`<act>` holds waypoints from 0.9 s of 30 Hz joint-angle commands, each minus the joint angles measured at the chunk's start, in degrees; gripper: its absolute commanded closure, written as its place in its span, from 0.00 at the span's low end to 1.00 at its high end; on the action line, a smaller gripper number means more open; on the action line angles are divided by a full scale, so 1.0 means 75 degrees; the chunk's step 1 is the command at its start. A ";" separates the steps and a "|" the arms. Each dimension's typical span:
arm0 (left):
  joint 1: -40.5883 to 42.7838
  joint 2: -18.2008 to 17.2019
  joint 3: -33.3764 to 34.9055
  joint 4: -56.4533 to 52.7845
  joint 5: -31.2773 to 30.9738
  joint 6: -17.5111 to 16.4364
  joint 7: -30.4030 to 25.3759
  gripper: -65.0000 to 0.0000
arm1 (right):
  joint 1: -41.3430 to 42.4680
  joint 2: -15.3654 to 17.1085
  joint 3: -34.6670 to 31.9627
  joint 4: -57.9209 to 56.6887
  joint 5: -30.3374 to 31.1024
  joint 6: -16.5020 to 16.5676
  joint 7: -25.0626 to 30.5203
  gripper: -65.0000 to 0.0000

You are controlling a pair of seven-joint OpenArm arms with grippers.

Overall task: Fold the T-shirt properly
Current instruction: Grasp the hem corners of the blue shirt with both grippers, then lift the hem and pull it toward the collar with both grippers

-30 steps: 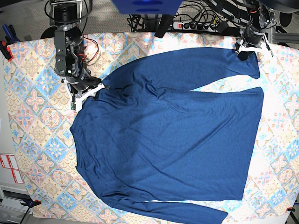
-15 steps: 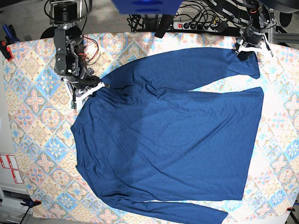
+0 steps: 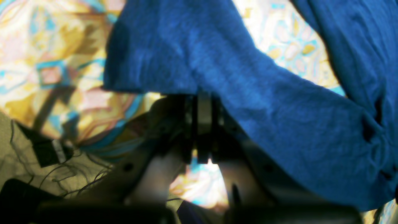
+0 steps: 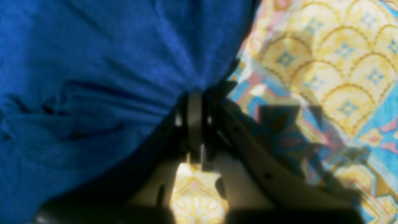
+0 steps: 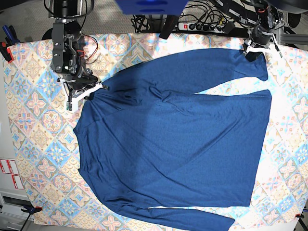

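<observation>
The dark navy T-shirt point(image 5: 178, 139) lies spread flat on the patterned tablecloth point(image 5: 38, 125), one long sleeve along the far edge and the other along the near edge. My right gripper point(image 5: 94, 89) is at the shirt's far-left shoulder, shut on a pinch of fabric. In the right wrist view the cloth point(image 4: 93, 77) gathers in folds into the shut gripper point(image 4: 194, 96). My left gripper point(image 5: 252, 51) is at the far right, shut on the cuff end of the far sleeve. The left wrist view shows the sleeve point(image 3: 279, 109) draped over the closed gripper point(image 3: 203, 99).
A power strip point(image 5: 202, 26) and tangled cables lie just beyond the table's far edge. A blue object point(image 5: 149, 6) hangs over the far middle. Tools point(image 5: 6, 48) sit off the left edge. Bare cloth shows left of the shirt and along the right edge.
My right gripper has shut on the shoulder fabric and drawn it slightly left and toward the far edge. The left gripper and the cuff have stayed put.
</observation>
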 commanded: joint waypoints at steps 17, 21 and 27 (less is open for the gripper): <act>-0.0109 -0.0104 -0.0054 0.0614 -0.0024 -0.0058 -0.0113 1.00 | 0.0118 0.0046 -0.0040 0.0108 0.0003 0.0033 0.0091 1.00; -0.0109 -0.0104 -0.0054 0.0614 -0.0024 -0.0058 -0.0113 1.00 | 0.0118 0.0046 -0.0040 0.0108 0.0003 0.0033 0.0091 1.00; -0.0109 -0.0104 -0.0054 0.0614 -0.0024 -0.0058 -0.0113 1.00 | 0.0118 0.0046 -0.0040 0.0120 0.0003 0.0033 0.0103 1.00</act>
